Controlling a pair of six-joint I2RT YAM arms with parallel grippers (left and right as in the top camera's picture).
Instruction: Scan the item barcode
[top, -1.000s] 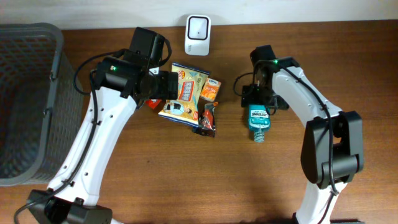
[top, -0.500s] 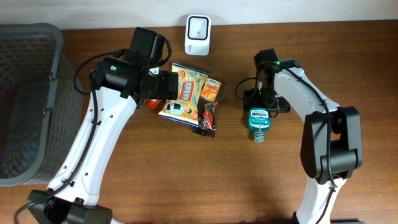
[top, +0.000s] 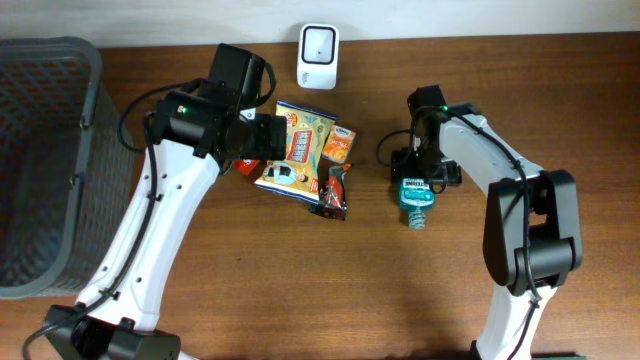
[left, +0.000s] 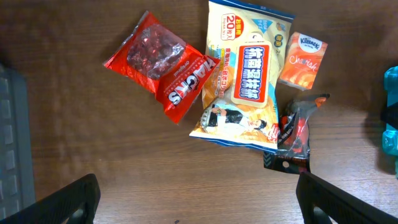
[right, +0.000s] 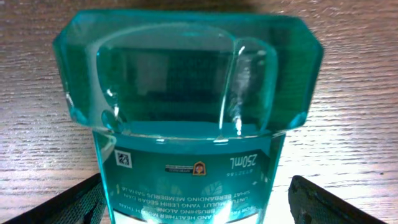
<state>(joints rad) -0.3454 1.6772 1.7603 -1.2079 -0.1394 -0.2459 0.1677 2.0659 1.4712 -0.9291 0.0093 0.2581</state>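
Teal mouthwash bottle (top: 415, 195) lies flat on the desk (top: 300, 280), right of and in front of the white scanner (top: 318, 43). My right fingers (right: 323, 202) stand spread either side of it; contact unclear. Left fingers (left: 68, 202) open, empty, left of the scanner.
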